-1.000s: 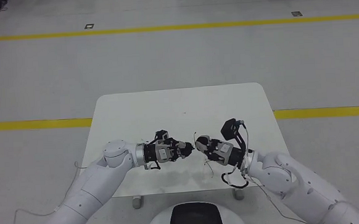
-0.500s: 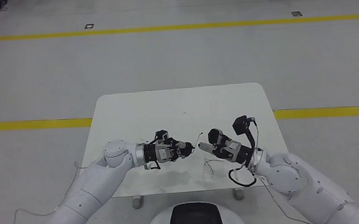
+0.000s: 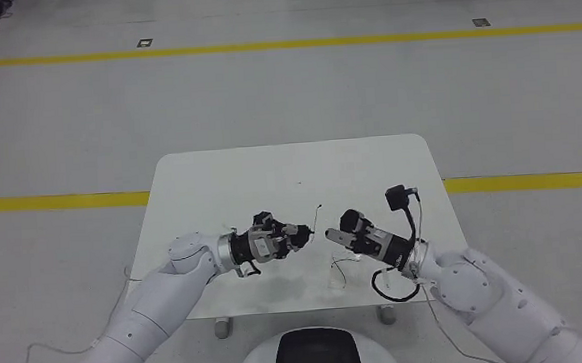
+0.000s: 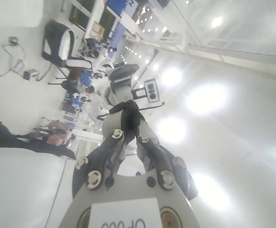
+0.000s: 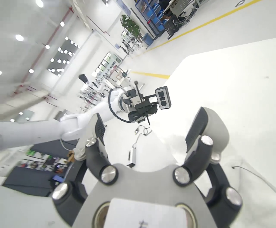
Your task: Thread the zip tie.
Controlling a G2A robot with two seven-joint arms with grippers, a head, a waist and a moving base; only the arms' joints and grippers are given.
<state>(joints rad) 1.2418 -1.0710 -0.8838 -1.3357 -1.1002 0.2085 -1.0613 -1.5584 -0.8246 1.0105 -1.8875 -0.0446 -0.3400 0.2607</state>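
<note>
A thin black zip tie (image 3: 316, 218) sticks up out of my left gripper (image 3: 301, 238), which is shut on it above the front middle of the white table (image 3: 290, 171). In the left wrist view the fingers (image 4: 126, 121) pinch the zip tie (image 4: 151, 107), whose free end juts sideways. My right gripper (image 3: 336, 229) hangs a short way to the right, facing the left one, open and holding nothing. The right wrist view shows its own gripper (image 5: 148, 127) spread wide, with the left gripper (image 5: 143, 110) and the zip tie (image 5: 138, 88) beyond it.
A thin dark strand (image 3: 338, 269) lies on the table by the front edge, below the right gripper. The table's far half (image 5: 226, 86) is bare. Yellow floor lines (image 3: 62, 201) run past the table.
The right gripper has drawn back to the right, away from the left gripper, and its fingers now stand apart. The left gripper keeps the zip tie, now tilted more upright.
</note>
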